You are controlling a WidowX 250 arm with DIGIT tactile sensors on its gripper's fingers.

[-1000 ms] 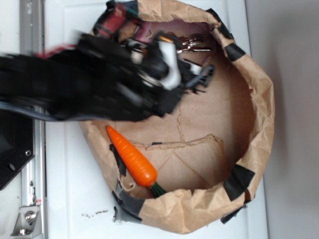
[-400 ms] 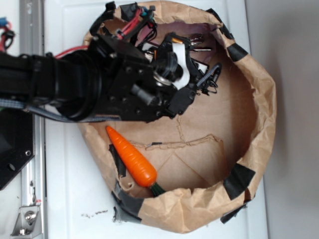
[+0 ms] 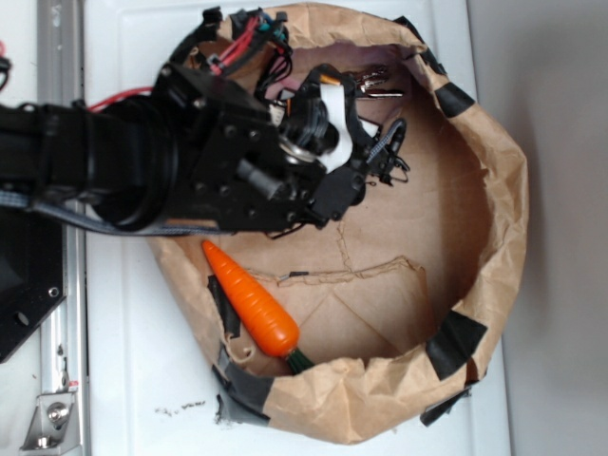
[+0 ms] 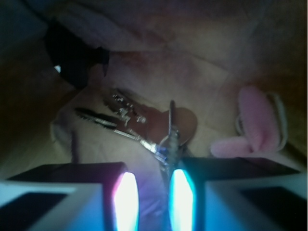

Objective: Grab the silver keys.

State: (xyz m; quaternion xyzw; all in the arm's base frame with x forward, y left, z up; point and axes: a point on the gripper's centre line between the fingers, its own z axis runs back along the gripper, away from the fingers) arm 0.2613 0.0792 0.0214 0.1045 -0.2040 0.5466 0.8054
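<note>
The silver keys (image 3: pixel 372 82) lie on the floor of a brown paper bag (image 3: pixel 499 237), close to its far wall. My gripper (image 3: pixel 388 152) reaches into the bag just short of them. In the wrist view the keys (image 4: pixel 129 119) fan out to the left, and their split ring stands on edge right at the fingertips. The ring's lower part sits between the two glowing pads of the gripper (image 4: pixel 150 192), against the right pad (image 4: pixel 180 195). A narrow gap with bare paper shows beside the left pad, so the jaws stand slightly open.
A pink plush bunny (image 4: pixel 255 126) lies right of the keys in the wrist view. An orange toy carrot (image 3: pixel 252 299) rests against the bag's left wall. Black tape patches (image 3: pixel 456 344) mark the rim. The bag's walls leave open floor to the right of the gripper.
The arm has steadied from a blur and shifted slightly toward the keys. The fingers look drawn closer together than before.
</note>
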